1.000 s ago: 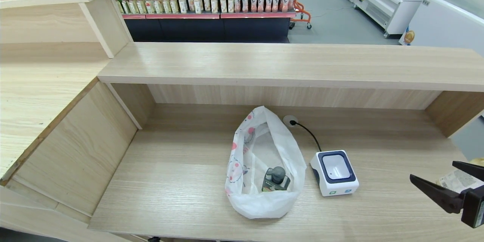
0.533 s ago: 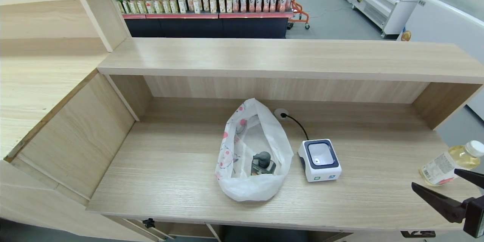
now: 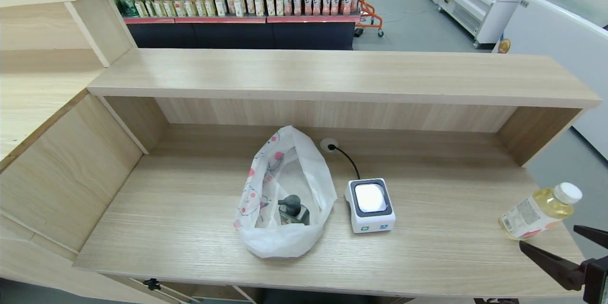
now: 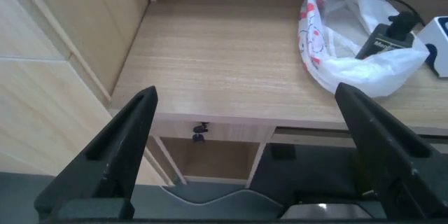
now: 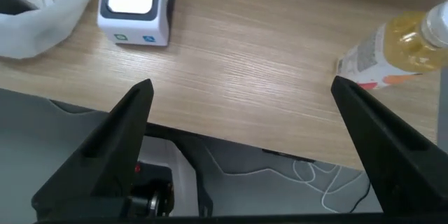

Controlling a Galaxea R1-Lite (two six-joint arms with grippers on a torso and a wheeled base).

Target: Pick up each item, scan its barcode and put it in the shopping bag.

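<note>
Between the earlier pictures and now the whole head view has swung, so the camera has moved, not the goods; the swing brings a clear plastic bottle of pale yellow liquid with a white cap (image 3: 539,211) fully into sight. It stands upright at the right end of the light wood counter (image 3: 190,228), close to the front edge, cap pointing up, base on the counter. The black right gripper (image 3: 547,236), jaws wide apart and holding nothing, hangs just off the counter's front edge, so the bottle stands ahead of it and slightly right, long axis upright. The left gripper (image 4: 246,91), also spread and empty, is well apart beyond the white printed shopping bag (image 3: 280,199); the right arm is plainly nearer. A white barcode scanner (image 3: 369,204) stands between bag and bottle.
</note>
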